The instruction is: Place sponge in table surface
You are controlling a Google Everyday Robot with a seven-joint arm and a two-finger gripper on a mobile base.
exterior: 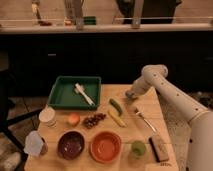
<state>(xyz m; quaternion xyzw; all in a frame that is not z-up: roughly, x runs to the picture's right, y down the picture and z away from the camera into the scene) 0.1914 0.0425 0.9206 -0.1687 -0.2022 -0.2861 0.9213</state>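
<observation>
Hand (131, 94) low over desk (150, 107) far edge; grip state unclear, cannot tell. Sponge not discernible. Judged light, soft, compressible; pinch across flat sides mid-body.

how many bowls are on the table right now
2. A dark purple bowl sits near the front edge; an orange bowl sits just right of it. The gripper is at the table's far right.
</observation>
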